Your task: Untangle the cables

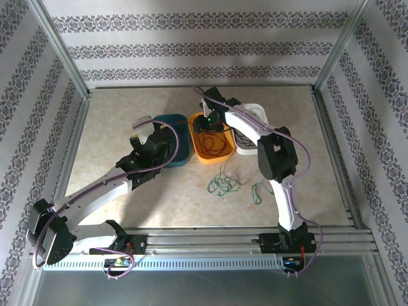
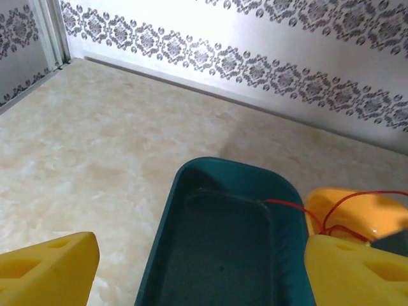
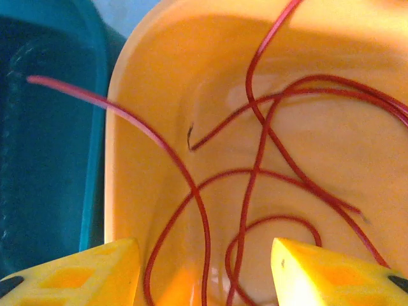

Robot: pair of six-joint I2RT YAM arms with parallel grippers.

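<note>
1. From the top external view, three trays stand side by side on the table (image 1: 127,191): a teal tray (image 1: 182,131), an orange tray (image 1: 224,151) and a white tray (image 1: 254,109).
   - The red cable (image 1: 210,143) lies looped inside the orange tray.
   - The green cables (image 1: 223,185) lie loose on the bare table, just in front of the orange and white trays.
   - Thin dark strands that look like a black cable (image 1: 244,141) lie in the white tray.
   - The left gripper (image 1: 136,141) hangs high by the left side of the teal tray.
   - The right gripper (image 1: 205,122) hangs over the far end of the orange tray.
   - From this height it cannot be told how either pair of jaws stands.

2. In the left wrist view, the left gripper (image 2: 201,255) has its jaws wide apart, with nothing between the yellow fingers (image 2: 48,264).
   - The teal tray (image 2: 191,169) lies below and ahead of the fingers.
   - The orange tray (image 2: 357,210) touches the teal tray's right side.
   - One end of the red cable (image 2: 299,207) reaches over the shared rim into the teal tray.

3. In the right wrist view, the right gripper (image 3: 204,268) hovers low over the orange tray (image 3: 159,76).
   - Its jaws are apart, and its yellow fingers (image 3: 331,274) are clamped on nothing.
   - Loops of the red cable (image 3: 255,172) cross the tray floor, and some strands pass between the fingers.
   - One free end arcs left over the rim above the teal tray (image 3: 44,159).
</note>
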